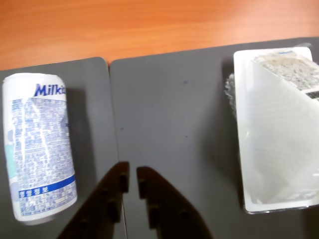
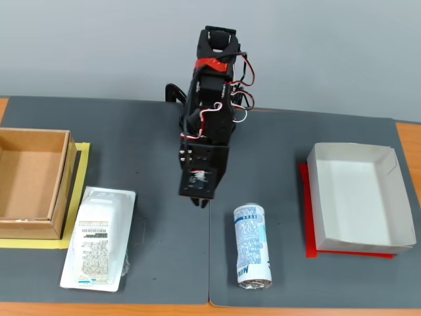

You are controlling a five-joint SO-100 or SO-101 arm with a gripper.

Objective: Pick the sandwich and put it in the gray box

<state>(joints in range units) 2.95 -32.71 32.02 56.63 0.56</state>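
The fixed view stands high at the table's [image 2: 158,217] front edge, facing the arm's base and the wall. The wrist view hangs close above the dark mats [image 1: 169,109], looking toward that front edge; both share the can [image 1: 40,144] and the sandwich [image 1: 276,134]

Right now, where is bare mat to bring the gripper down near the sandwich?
Fixed view: bare mat lies between the sandwich and the can, below the gripper. It is crowded between the sandwich and the brown box.

Black arm [image 2: 209,125], red-white cables, dark claw [image 1: 132,180]
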